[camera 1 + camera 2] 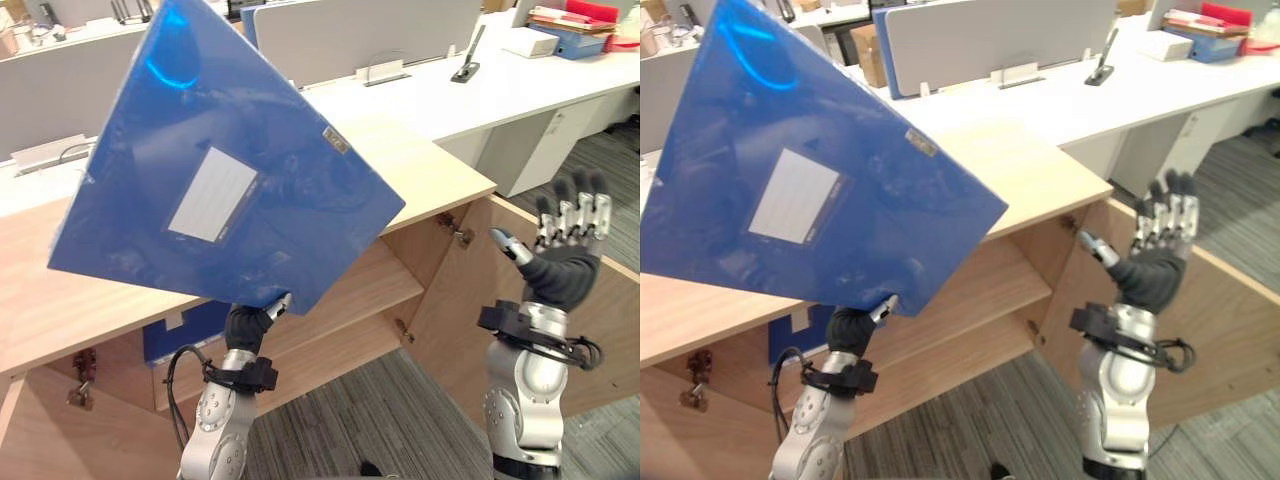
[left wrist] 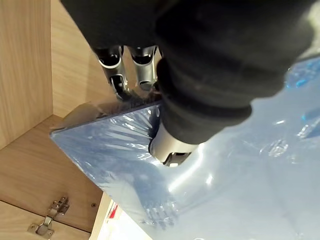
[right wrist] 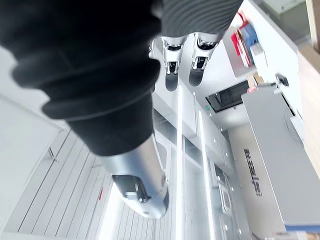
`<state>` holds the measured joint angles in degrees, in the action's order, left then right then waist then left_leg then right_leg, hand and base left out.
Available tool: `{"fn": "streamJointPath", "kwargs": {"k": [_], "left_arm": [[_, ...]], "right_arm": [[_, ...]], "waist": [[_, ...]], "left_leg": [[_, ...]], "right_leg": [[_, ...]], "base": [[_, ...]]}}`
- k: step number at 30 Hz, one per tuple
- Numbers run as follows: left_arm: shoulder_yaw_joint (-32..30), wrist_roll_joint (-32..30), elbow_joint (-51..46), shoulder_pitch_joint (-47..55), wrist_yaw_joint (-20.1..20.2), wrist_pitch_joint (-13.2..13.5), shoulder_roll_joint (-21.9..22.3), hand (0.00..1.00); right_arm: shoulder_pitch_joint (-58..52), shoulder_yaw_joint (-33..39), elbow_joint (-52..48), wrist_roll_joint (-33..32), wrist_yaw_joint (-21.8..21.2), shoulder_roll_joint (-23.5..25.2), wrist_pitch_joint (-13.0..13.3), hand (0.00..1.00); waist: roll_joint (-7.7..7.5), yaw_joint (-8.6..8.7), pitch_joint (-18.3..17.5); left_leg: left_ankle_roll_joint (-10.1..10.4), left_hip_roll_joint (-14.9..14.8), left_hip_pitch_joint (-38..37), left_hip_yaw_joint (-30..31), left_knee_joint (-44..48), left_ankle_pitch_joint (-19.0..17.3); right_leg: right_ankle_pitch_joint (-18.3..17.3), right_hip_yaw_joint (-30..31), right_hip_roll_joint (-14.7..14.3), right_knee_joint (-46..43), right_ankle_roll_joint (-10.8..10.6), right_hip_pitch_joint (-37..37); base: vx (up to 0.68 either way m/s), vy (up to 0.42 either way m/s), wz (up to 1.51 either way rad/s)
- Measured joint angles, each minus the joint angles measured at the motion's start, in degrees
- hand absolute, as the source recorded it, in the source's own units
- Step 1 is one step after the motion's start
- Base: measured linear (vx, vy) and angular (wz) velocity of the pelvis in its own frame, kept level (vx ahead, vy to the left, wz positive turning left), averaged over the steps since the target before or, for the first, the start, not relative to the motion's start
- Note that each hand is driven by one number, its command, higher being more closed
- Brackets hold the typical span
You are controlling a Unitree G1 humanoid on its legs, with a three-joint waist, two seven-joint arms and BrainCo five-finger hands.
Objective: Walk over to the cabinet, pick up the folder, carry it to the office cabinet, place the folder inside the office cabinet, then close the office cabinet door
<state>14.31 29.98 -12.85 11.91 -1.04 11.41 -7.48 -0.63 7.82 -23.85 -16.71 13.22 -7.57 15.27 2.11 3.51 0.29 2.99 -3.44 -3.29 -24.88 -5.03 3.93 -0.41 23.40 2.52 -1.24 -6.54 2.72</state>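
Blue folder (image 1: 220,170), edge in left robot hand (image 1: 250,322) — office cabinet (image 1: 380,285) open

Glossy blue plastic folder (image 1: 230,160); matt pale wood-grain office cabinet (image 1: 420,165).

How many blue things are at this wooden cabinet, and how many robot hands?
Blue folder, held up: 1
Blue item inside the cabinet: 1
Robot hands, left hand and right hand: 2
Total: 4

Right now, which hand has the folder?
The left hand, pinching the folder by its lower corner. The right hand is raised, open and empty.
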Motion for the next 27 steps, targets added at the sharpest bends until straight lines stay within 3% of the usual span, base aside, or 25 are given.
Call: {"fn": "streamJointPath", "kwargs": {"k": [12, 27], "left_arm": [[1.28, 0.08, 1.87, -0.33, 2.90, -0.84, -0.56, 1.00], [3.64, 1.95, 1.87, -0.25, 4.36, -0.77, -2.84, 1.00]], "right_arm": [[10.53, -9.93, 12.53, -13.75, -10.85, -7.99, -1.12, 0.00], [20.68, -20.20, 22.36, -16.12, -16.01, -16.08, -2.93, 0.00]], "waist": [[-0.18, -1.68, -0.23], [-0.64, -3.85, -1.78]], "left_leg": [[-0.69, 0.77, 0.39, 2.35, -0.30, 0.86], [-1.09, 1.01, 2.40, 5.93, -0.37, 3.02]], "right_leg": [[0.00, -2.56, 1.01, -0.15, -0.05, -0.57], [-0.01, -6.12, 1.43, -0.43, 0.03, 0.00]], "base": [[0.01, 0.020, 0.10], [0.00, 0.022, 0.13]]}}
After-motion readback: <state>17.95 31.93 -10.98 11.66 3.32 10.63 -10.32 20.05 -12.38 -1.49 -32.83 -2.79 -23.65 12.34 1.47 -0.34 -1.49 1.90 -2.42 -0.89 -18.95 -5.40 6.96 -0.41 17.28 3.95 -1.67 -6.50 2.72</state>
